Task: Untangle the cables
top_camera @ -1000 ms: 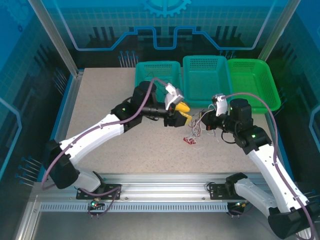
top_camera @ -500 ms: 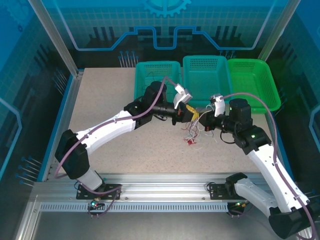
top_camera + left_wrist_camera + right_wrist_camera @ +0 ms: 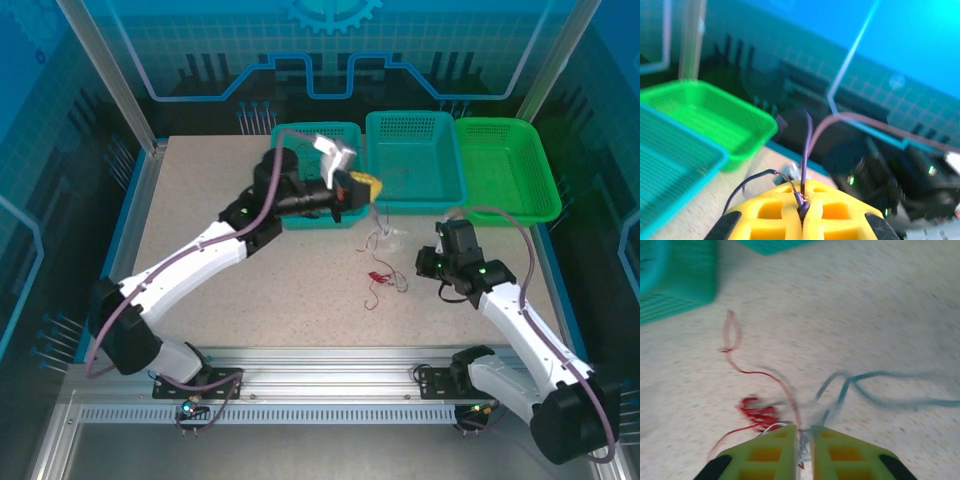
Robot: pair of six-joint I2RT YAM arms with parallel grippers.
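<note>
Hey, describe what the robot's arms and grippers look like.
The left arm and right arm have white shells, black joints, a green light and a purple-grey cable alongside. The left gripper has yellow cut-out fingers; the right gripper, yellow-green.

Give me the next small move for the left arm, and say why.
Probably raise the left claw a bit: it is shut on a dark wire, while the red tangle lies on the table at the right claw, so a gentle pull may slide that wire free.
</note>
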